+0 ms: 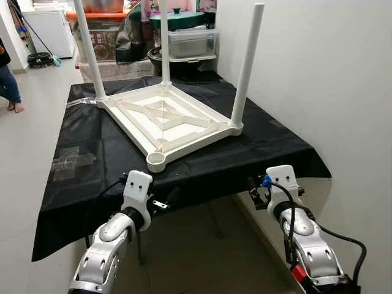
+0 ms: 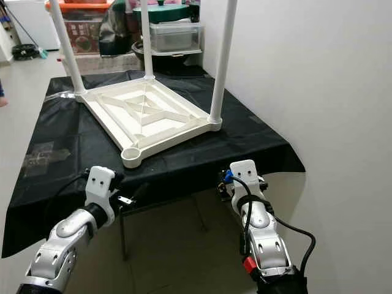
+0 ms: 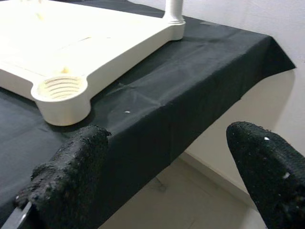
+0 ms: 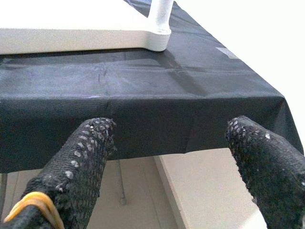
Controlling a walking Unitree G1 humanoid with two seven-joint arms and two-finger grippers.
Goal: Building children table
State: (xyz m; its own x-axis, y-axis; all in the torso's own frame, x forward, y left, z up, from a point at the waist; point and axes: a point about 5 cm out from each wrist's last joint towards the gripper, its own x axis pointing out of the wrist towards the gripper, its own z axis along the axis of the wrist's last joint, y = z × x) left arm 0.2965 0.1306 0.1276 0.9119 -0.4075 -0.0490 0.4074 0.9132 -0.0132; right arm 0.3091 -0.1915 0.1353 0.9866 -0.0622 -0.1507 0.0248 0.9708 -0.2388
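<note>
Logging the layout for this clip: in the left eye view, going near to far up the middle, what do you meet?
Black cloth edge → empty leg socket → upturned tabletop → far leg → storage bins.

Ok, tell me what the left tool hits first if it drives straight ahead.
Probably the black cloth draped over the table's front edge: the open left tool points at it. Just beyond sits the white tabletop's empty leg socket. Depth is uncertain.
</note>
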